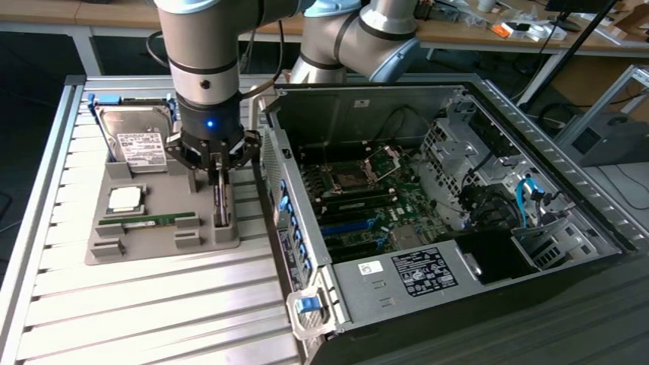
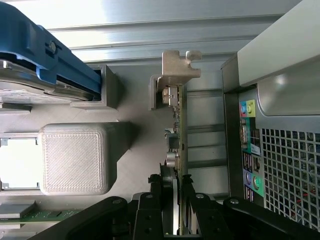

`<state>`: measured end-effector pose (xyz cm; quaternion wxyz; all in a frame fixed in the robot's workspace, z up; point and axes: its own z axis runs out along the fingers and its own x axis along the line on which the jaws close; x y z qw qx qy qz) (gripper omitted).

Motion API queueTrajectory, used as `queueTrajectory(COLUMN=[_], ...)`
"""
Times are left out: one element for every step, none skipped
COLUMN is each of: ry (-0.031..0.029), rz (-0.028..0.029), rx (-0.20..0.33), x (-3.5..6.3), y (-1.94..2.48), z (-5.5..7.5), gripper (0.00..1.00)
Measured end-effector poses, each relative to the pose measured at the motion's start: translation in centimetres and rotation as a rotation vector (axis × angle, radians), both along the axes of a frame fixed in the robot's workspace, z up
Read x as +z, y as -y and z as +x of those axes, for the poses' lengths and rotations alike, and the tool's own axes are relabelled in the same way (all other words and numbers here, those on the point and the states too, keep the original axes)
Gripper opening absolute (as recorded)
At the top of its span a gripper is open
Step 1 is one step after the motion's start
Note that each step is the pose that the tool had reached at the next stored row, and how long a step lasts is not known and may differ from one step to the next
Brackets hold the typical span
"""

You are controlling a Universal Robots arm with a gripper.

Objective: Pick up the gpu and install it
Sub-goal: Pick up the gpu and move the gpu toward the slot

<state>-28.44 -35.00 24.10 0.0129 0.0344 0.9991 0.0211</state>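
pinching the gpu (image 2: 178,135) by its upper edge, the gripper (image 2: 172,180) has one finger pressed to each face of the card, with no gap showing on either side. from the exterior view the gripper (image 1: 216,181) stands straight down over the gpu (image 1: 221,211), which is upright on edge in a slot of the grey holder (image 1: 152,249). its silvery end bracket (image 2: 176,62) rests against a grey post of that holder.

beside it in the holder lie a narrow green memory stick (image 1: 152,219), a square processor (image 1: 125,199) and a hard drive (image 1: 137,141) in a blue carrier. the holder sits on the slatted desk (image 1: 152,312), toward the desk's edge at the exterior view's left. the open computer case (image 1: 304,251) lies just beside it and takes up the rest of the desk.

as for progress, the grasp looks made, but the card's lower edge is seated in the holder, so the lift is not yet done. the blue expansion slots (image 1: 350,226) on the board inside the case look bare, so the whole install is left.

white labels show on the hard drive and on the power supply (image 1: 421,270), but their print is too small to read.
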Motion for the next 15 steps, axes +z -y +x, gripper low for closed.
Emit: queueTrajectory(ry=[0.0,0.0003,0.0004,0.0002,0.0,0.0001,0.0002,0.0001,0.0001,0.0001,0.0002,0.0002,0.0001,0.0001,0.0], rz=[0.0,0.0002,0.0002,0.0001,0.0,0.0,0.0001,0.0,0.0,0.0,0.0001,0.0001,0.0001,0.0,0.0], rx=[0.0,0.0,0.0,0.0,0.0,0.0,0.0,0.0,0.0,0.0,0.0,0.0,0.0,0.0,0.0], x=[0.0,0.0,0.02,0.07,0.11,0.14,0.21,0.26,0.29,0.33,0.36,0.38,0.41,0.43,0.47], y=[0.0,-0.01,-0.01,0.0,0.0,0.0,0.0,0.0,0.0,0.0,0.0,0.0,0.0,0.0,0.0], z=[0.0,0.0,0.01,0.0,0.0,0.0,0.0,0.0,0.0,0.0,0.0,0.0,0.0,0.0,0.0], gripper=[0.27,0.27,0.27,0.27,0.27,0.27,0.27,0.27,0.27,0.27,0.27,0.27,0.27,0.27,0.27])
